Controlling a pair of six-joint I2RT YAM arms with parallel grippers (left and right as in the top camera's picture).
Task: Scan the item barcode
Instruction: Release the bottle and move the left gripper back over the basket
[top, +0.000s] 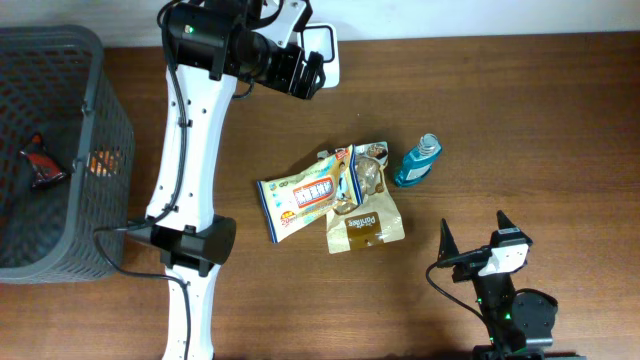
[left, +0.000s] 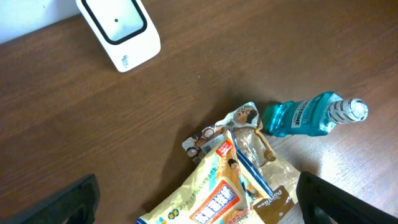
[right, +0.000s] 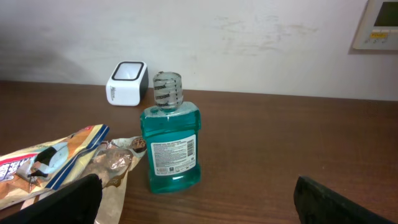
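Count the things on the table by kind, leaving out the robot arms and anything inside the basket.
Snack packets: 2, in an overlapping pile
Bottle: 1
Scanner: 1
Basket: 1
Total: 5

Perhaps shop checkout: scanner (top: 322, 52), basket (top: 112, 130)

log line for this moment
phase: pre-grasp | left gripper: open, empty | right gripper: open, empty | mouthwash bottle: untouched, beside snack packets | barcode scanner: no item at it
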